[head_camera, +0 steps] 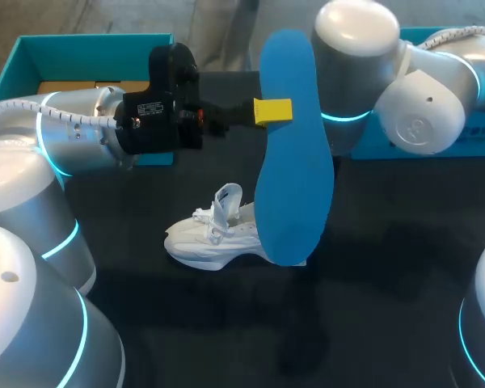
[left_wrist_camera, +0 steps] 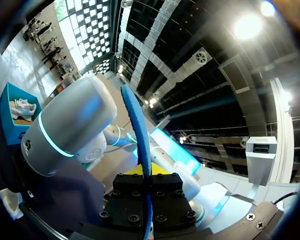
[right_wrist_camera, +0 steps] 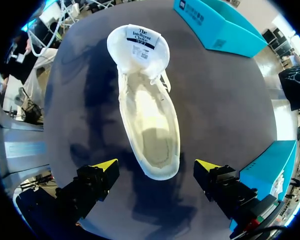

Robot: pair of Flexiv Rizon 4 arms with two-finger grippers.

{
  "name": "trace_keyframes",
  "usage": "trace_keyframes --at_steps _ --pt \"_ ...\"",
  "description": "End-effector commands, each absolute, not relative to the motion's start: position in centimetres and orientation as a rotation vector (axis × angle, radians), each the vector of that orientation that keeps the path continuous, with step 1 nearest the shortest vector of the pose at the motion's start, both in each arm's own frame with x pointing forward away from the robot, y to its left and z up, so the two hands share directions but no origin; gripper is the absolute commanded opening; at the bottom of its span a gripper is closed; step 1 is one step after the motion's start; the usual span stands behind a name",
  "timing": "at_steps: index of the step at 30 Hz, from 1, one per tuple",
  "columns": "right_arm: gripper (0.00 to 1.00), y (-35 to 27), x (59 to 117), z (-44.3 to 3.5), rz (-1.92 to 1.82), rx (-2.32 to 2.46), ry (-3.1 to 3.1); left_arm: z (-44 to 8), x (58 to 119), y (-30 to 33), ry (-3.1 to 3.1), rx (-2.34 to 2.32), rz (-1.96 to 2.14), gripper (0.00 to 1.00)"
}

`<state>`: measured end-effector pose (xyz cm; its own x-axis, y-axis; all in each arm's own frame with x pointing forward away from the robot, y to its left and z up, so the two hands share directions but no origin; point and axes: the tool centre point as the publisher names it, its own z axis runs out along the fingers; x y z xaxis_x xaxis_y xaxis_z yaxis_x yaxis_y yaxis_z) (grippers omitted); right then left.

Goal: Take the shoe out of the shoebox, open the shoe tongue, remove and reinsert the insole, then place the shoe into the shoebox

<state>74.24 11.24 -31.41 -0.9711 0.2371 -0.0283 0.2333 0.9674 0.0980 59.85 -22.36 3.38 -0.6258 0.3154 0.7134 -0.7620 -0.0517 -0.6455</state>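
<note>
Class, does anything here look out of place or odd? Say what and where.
The blue insole is out of the white shoe: the left claw holds it upright above the table. The shoe stands on the table, tongue pulled open, inside bare, ahead of the open right claw.

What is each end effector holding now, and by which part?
The left end effector grips the blue insole by its side edge near the upper end; the right end effector holds nothing.

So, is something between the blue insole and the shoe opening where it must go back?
Nothing lies inside the shoe. But the right gripper hangs open over its heel, likely in the path of the insole held by the left gripper.
</note>
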Motion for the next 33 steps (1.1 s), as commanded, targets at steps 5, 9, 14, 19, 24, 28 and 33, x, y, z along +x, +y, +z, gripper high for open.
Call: trace_keyframes --at_steps 5,9,14,19,24,28,33 --pt "1.0 11.3 74.2 -31.5 0.144 0.369 3.075 3.3 59.8 -22.4 -1.45 0.499 1.782 0.0" --pt "1.0 11.5 74.5 -31.5 0.141 0.362 3.078 3.3 59.8 -22.4 -1.45 0.499 1.782 0.0" --pt "1.0 12.6 76.2 -31.4 0.117 0.323 3.088 3.3 59.8 -22.4 -1.45 0.499 1.782 0.0" --pt "1.0 13.6 78.1 -31.9 0.118 0.261 3.093 3.3 59.8 -22.4 -1.45 0.499 1.782 0.0" --pt "1.0 14.7 79.5 -33.0 0.13 0.209 3.107 3.3 59.8 -22.4 -1.45 0.499 1.782 0.0" --pt "1.0 15.4 80.2 -34.1 0.137 0.176 3.124 3.3 59.8 -22.4 -1.45 0.499 1.782 0.0" --pt "1.0 16.4 80.7 -35.3 0.161 0.145 3.136 3.3 59.8 -22.4 -1.45 0.499 1.782 0.0"
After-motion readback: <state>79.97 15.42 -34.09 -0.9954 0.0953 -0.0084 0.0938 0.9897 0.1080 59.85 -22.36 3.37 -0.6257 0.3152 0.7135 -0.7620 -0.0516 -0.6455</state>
